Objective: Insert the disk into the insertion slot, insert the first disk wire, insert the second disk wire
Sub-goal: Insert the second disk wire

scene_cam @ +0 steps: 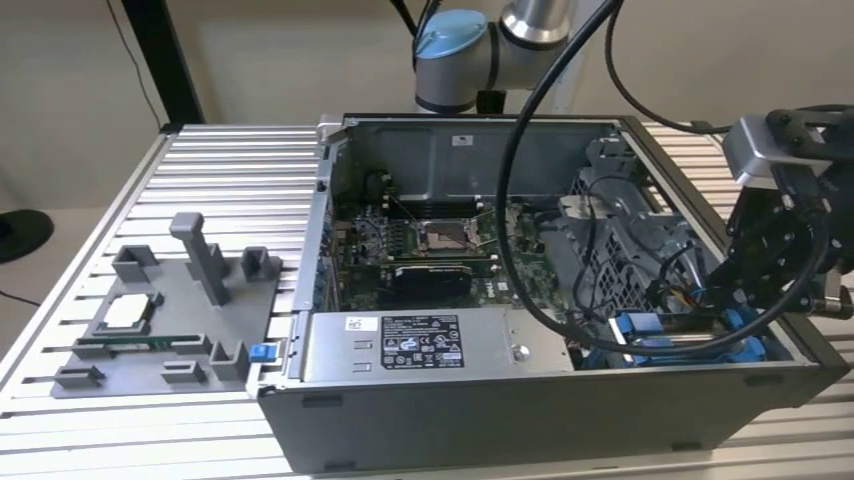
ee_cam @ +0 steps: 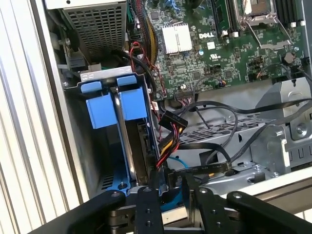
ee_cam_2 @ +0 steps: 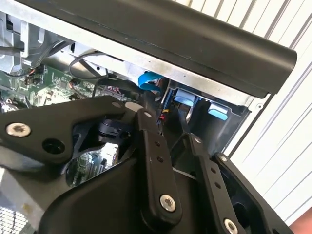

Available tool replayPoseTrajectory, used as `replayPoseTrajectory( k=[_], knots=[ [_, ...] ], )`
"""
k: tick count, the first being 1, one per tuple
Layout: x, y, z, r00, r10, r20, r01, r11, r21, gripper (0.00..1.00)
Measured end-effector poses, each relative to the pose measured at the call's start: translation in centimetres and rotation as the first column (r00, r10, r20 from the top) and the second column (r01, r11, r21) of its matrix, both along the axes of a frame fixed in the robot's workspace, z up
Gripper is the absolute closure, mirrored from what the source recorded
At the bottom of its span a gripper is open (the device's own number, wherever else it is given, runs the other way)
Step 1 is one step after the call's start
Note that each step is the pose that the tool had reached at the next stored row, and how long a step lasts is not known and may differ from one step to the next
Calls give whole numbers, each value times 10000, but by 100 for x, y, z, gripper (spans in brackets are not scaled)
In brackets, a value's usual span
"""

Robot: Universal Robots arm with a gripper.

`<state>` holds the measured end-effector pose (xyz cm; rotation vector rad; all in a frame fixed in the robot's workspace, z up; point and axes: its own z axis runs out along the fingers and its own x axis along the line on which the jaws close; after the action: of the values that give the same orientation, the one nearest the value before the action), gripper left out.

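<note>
Gripper: at about the height of the open computer case's top edge, at the corner on the exterior view's right, nearest that camera. In both wrist views its black fingers stand apart, wide open; they hold nothing.

Disk: standing on edge in its blue carrier, already down in the slot. Its two square blue tabs sit level beside the slot's tabs, so you may judge it seated.

Wires: a red, yellow and black bundle with a black plug hangs just beside the disk's exposed edge; a flat black cable runs past it toward the fingers. Whether either plug is home is hidden.

Step in hand: by judgement, the wire work at the disk's edge.

Doing it well: keep the plug square to the disk's socket, push along the socket's line, not across it. Mind the loose cables nearby, which could snag the fingers.

Disk versus gripper: disk's end lies just beyond the fingertips, near, contact unclear.
</note>
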<state>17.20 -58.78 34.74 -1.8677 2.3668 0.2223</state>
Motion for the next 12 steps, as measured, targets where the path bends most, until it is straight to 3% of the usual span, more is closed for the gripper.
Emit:
replayPoseTrajectory(
  k=[6,12],
  knots=[
    [0,-1,2,10000,0,-2,0,10000,4,100],
    [-46,-42,159,10000,0,-2,0,10000,89,100]
  ],
)
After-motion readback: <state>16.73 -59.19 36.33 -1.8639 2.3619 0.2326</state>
